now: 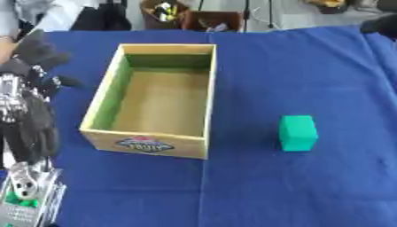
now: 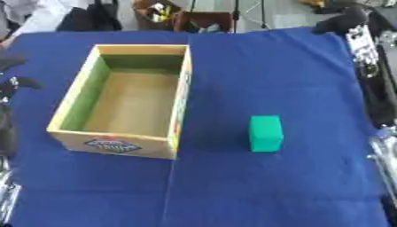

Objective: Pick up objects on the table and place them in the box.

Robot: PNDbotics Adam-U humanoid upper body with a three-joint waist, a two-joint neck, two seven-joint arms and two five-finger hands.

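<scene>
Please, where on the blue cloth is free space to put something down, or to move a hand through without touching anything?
Free: the strip between the wooden box and the green block, the near cloth in front of both, and the far cloth behind the block. Crowded: the left edge, where the left hand stands beside the box.

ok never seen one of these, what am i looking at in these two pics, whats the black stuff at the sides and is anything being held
Both pictures come from a stereo camera in a humanoid robot's head, looking down: its left eye and right eye, so they nearly match. The black and silver shapes at the edges are its arms. The left hand hangs beside a wooden box, holding nothing. The right hand shows at the far right corner, too unclear to tell how it is set. On the blue tablecloth sit the open, empty box and a green block standing apart from it, untouched.
</scene>
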